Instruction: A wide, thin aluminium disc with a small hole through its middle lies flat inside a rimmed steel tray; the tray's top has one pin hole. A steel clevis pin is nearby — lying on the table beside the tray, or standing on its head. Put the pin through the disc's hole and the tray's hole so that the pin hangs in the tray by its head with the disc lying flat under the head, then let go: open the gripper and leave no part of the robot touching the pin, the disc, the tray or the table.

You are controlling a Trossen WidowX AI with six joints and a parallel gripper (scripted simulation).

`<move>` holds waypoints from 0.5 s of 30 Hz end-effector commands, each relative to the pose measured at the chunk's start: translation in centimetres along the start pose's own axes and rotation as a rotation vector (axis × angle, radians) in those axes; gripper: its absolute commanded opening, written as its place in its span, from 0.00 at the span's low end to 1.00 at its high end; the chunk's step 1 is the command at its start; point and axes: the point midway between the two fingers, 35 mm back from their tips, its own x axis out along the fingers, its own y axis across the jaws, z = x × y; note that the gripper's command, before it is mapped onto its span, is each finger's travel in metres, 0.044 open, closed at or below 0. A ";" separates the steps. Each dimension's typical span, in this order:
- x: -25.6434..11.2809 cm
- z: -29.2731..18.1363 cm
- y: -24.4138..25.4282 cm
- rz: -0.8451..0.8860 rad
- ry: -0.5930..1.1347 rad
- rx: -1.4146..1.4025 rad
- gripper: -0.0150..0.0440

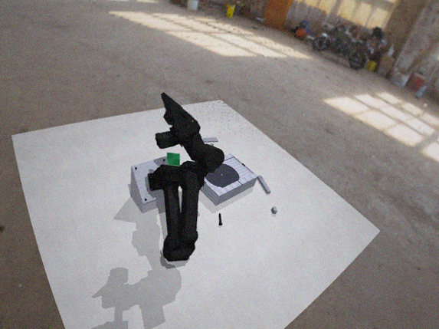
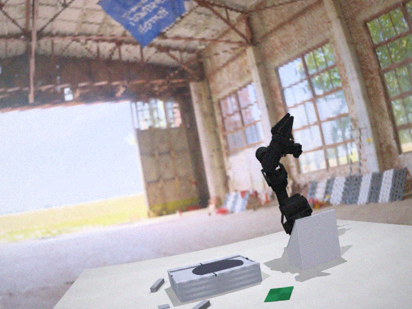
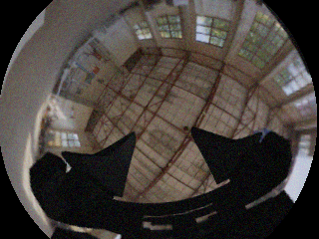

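On the blue banner (image 2: 143, 21) above the tray (image 1: 235, 192) (image 2: 216, 287), I'm seeing pale lettering, too blurred to read. A sloped block (image 1: 138, 185) (image 2: 317, 241) and green square (image 1: 172, 159) (image 2: 279, 294) are sitting near the tray. The clevis pin (image 1: 220, 219) is lying beside it; the disc (image 1: 228, 179) (image 2: 217, 266) is resting inside. I'm holding the gripper (image 1: 163, 95) (image 2: 290, 115) (image 3: 163, 131) raised, released, its fingers spreading around nothing.

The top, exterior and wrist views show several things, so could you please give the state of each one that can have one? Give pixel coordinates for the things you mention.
gripper (image 1: 162, 94) (image 2: 290, 114) (image 3: 163, 131): open, nothing between its fingers, raised clear of the tray
clevis pin (image 1: 220, 219): lying on the table beside the tray, not inserted
disc (image 1: 228, 180) (image 2: 217, 266): flat inside the tray
tray (image 1: 236, 191) (image 2: 216, 288): upright on the table, pin not in its hole
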 end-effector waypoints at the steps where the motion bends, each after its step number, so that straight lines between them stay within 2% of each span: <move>1: 0.0 -0.2 0.2 0.009 0.010 0.019 0.89; 4: -0.3 -3.2 2.6 0.118 0.169 0.286 0.75; 9: -3.3 -9.1 7.8 0.232 0.598 0.831 0.53; 11: -5.3 -11.0 9.7 0.226 0.797 1.030 0.53; 15: -8.4 -12.9 11.8 0.172 1.061 1.254 0.53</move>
